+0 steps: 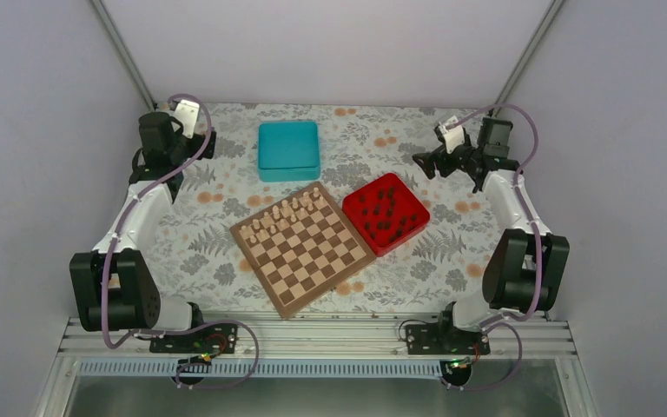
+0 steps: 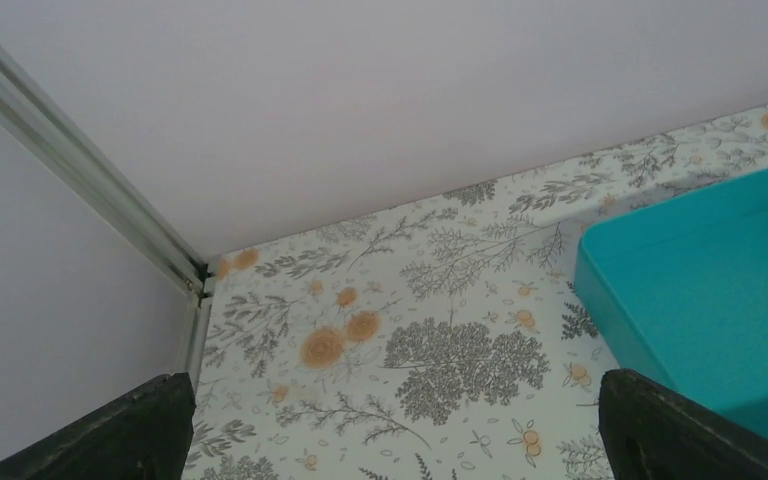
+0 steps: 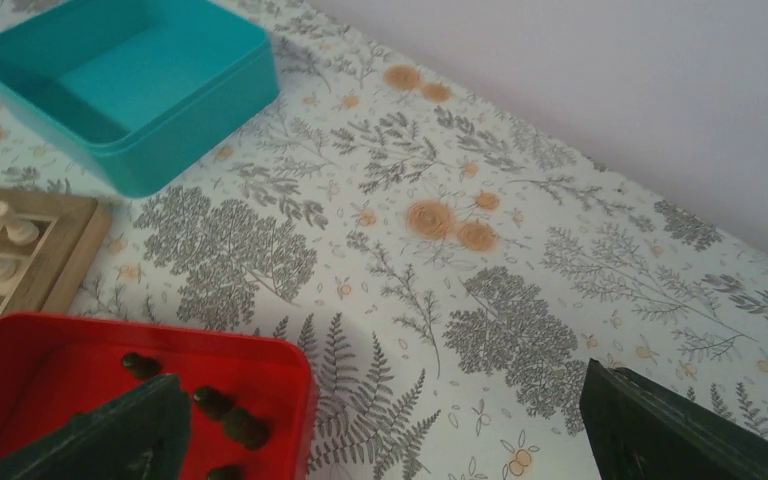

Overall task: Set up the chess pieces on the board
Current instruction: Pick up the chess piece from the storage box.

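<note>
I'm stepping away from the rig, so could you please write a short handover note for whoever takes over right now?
Left gripper: open, empty, over the far left corner of the table.
Right gripper: open, empty, hovering beside the red tray.
Dark pieces: lying in the red tray, right of the board.
Done: pale pieces stand along the board's far side.
Left: no dark piece placed yet; all to set up.

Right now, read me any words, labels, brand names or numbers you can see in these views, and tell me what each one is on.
No text can be read anywhere.
The board, red tray, teal box and flowered table cover show no lettering.
The white blocks on the wrists are too small to show any marking.
</note>
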`<state>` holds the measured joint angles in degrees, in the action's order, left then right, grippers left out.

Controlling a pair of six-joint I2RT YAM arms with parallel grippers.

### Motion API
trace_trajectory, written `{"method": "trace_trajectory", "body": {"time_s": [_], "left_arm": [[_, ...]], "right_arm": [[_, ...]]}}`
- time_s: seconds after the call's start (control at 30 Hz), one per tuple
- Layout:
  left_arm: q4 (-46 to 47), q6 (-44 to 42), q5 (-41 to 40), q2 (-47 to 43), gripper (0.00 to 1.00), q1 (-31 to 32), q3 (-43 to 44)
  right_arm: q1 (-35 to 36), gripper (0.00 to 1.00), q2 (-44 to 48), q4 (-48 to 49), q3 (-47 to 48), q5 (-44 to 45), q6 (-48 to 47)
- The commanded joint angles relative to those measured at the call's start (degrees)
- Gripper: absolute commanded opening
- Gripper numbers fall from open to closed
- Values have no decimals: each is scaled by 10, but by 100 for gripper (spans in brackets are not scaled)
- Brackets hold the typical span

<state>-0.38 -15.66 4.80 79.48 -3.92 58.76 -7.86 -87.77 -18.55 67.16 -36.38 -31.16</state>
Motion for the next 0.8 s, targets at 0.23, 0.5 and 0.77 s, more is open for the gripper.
{"method": "trace_trajectory", "body": {"time_s": [0.23,0.5,0.77], "left_arm": [[-38,-24,6,6,100,3,34],[-29,-36,2,15,100,5,31],[-18,-36,-14,25,100,5,25]], "right_arm": [[27,100,-4,-102,19,10,-119],[130,78,-16,-163,14,114,-154],[153,36,-116,-187,58,150,-125]]}}
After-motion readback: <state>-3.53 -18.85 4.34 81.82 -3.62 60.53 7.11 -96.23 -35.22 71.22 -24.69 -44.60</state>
